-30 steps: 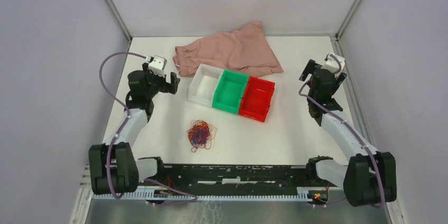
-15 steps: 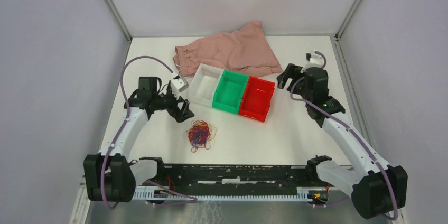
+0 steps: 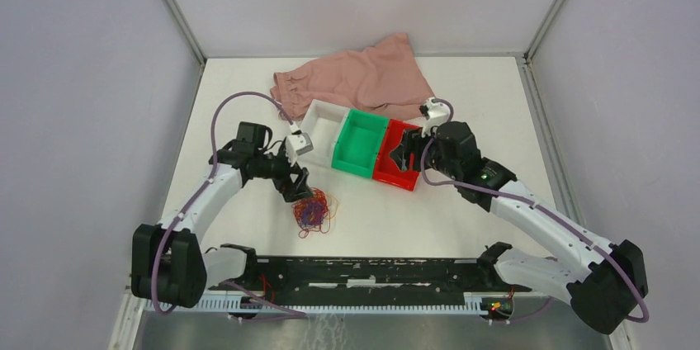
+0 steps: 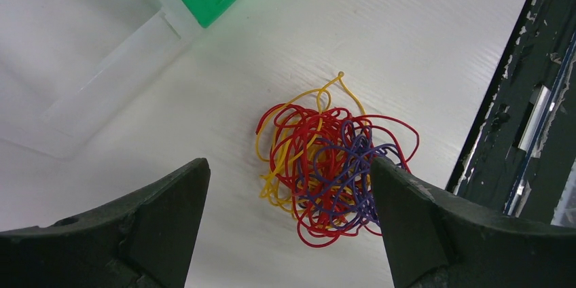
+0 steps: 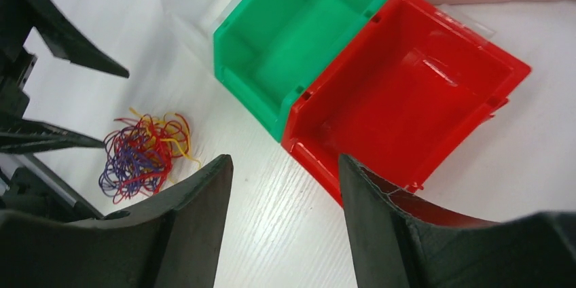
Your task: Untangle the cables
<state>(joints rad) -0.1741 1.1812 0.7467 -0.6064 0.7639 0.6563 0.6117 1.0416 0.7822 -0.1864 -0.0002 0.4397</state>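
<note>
The cables (image 3: 312, 211) are a small tangled clump of red, yellow and purple strands on the white table. In the left wrist view the cables (image 4: 333, 172) lie between and just beyond my open fingers. My left gripper (image 3: 297, 185) hangs open just above the clump's upper left edge, holding nothing. My right gripper (image 3: 404, 154) is open and empty over the front of the red bin. In the right wrist view the cables (image 5: 142, 155) lie at the left, and the left gripper's fingers (image 5: 61, 37) show above them.
A white bin (image 3: 318, 131), a green bin (image 3: 360, 143) and a red bin (image 3: 402, 154) stand in a row behind the clump. A pink cloth (image 3: 363, 82) lies at the back. A black rail (image 3: 363, 271) runs along the near edge.
My left gripper moved right and down from beside the white bin to just above the clump. My right arm swung left from the right edge to the red bin.
</note>
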